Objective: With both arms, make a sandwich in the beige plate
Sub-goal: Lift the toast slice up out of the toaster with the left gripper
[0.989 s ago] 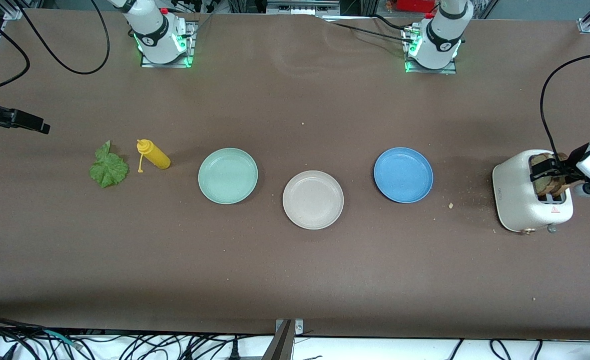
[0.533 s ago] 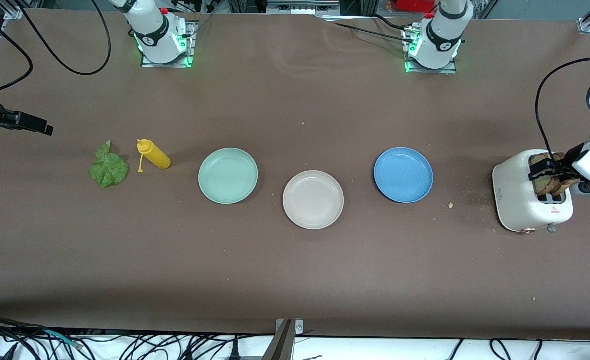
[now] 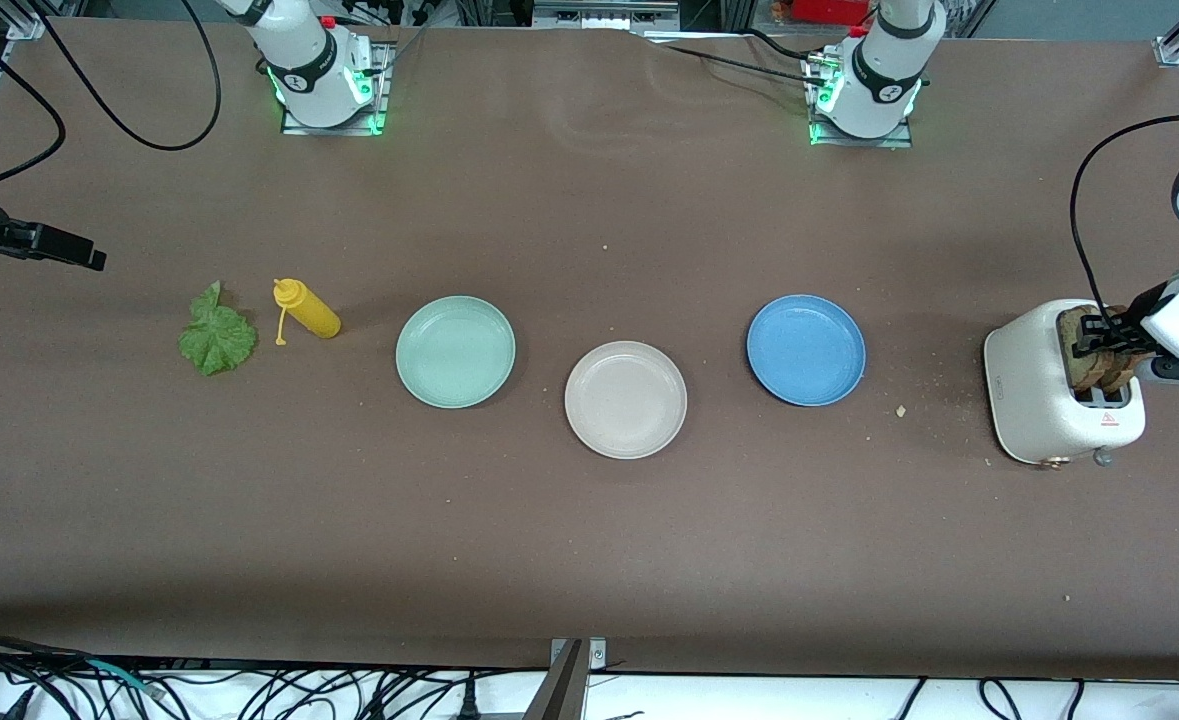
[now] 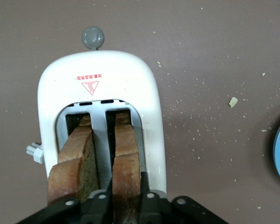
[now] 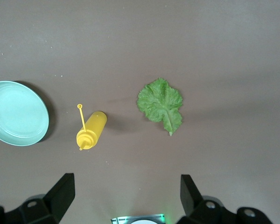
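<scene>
I have the left claw [image 3: 1099,340] pinched on one bread slice [image 4: 127,168] standing in the toaster [image 3: 1034,390] at the frame's right, wrist angled down over the slots. The right claw [image 5: 126,196] waits wide open, empty, above the lettuce [image 3: 216,338]. The beige plate [image 3: 626,399] sits bare at center.

Lighting, as I see it: even, diffuse overhead light on the matte brown counter [image 3: 589,520], no glare. Soft short shadows beside the mint-green plate [image 5: 16,113] and yellow bottle [image 5: 91,130]. Green lamps glow at both arm bases. Front view sharp; bread slices [image 4: 126,163] slightly soft close up.
</scene>
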Controlling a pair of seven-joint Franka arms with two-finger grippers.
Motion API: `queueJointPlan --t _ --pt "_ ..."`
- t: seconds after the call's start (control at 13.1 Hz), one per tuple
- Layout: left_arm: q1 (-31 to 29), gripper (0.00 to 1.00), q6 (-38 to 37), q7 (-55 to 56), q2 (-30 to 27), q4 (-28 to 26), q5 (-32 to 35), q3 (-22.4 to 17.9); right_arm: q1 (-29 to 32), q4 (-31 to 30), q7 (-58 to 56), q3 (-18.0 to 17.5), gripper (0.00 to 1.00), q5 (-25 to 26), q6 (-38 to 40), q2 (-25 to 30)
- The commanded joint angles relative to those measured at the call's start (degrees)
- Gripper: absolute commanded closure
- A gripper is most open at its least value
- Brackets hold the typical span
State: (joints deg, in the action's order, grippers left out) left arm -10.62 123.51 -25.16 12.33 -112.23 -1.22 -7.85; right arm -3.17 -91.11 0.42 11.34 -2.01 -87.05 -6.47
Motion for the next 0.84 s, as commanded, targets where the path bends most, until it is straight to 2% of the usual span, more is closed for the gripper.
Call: queueJointPlan --t 0.0,0.46,0.76 --pt "0.16 1.0 -3.52 -4.46 -2.92 0.0 -0.8 -0.15 -0.08 -0.3 -0.25 0.17 0.0 -0.98 0.48 0.41" --pt "2.53 1.0 -14.07 -3.77 -4.33 8.16 -1.76 -0.59 -0.08 -0.38 -0.33 0.17 0.0 -0.89 0.48 0.41" --pt "5.34 1.0 -18.83 3.7 -4.33 11.16 -7.56 1.15 -0.08 -0.38 -0.33 0.26 0.0 -0.89 0.48 0.41"
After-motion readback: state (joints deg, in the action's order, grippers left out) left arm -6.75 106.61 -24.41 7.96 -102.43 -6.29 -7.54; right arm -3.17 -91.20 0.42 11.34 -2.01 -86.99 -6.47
